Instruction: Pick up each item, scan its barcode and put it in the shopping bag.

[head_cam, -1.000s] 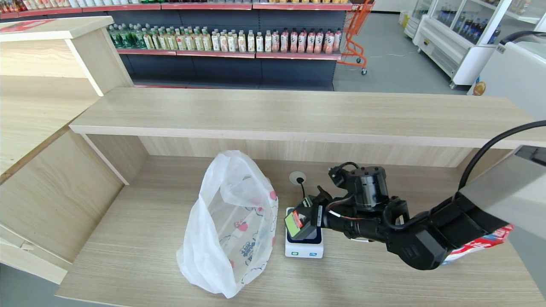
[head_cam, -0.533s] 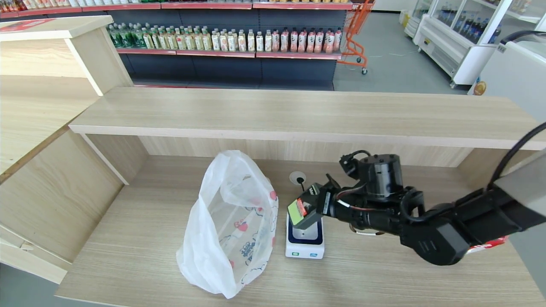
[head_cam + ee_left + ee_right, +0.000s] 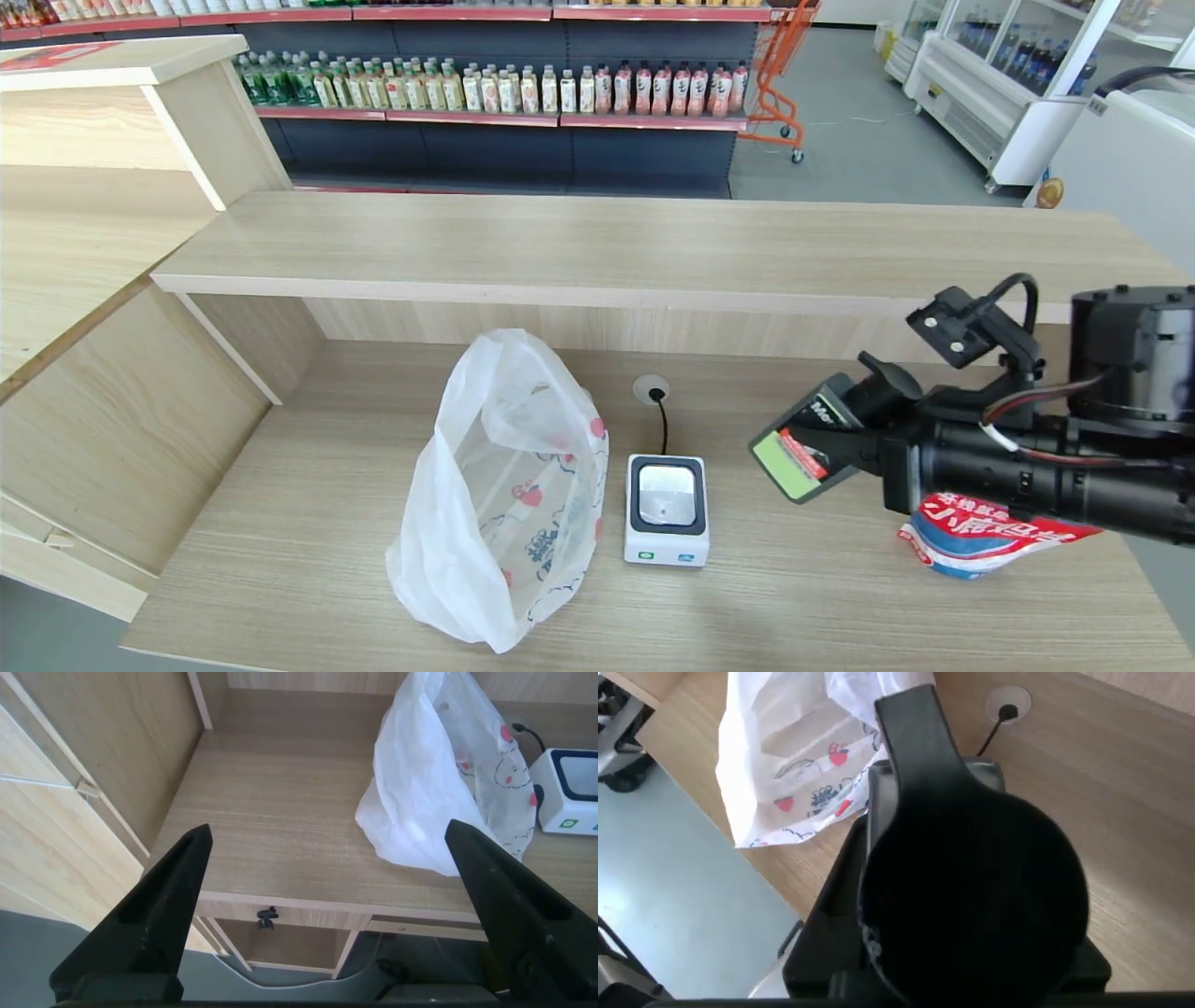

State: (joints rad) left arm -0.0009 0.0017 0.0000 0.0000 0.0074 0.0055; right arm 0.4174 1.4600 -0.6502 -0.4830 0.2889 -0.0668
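Observation:
My right gripper (image 3: 845,437) is shut on a small black package (image 3: 799,455) with a green and red face, held in the air to the right of the scanner (image 3: 666,509). The white scanner box with its dark window lies flat on the counter, cable running back to a grommet (image 3: 651,387). Left of it the white plastic shopping bag (image 3: 499,485) stands with its mouth open. In the right wrist view the dark package (image 3: 971,896) hides much of the counter, with the bag (image 3: 799,756) beyond. My left gripper (image 3: 325,905) hangs open off the counter's front left, bag (image 3: 439,775) ahead.
A red, white and blue snack packet (image 3: 980,539) lies on the counter under my right arm. A raised wooden ledge (image 3: 653,247) runs along the back, and a side panel (image 3: 121,429) closes the left. Bare counter lies in front of the scanner.
My right arm has carried the black package from just over the scanner up and to the right, uncovering the scanner and the snack packet. The bag has stayed put.

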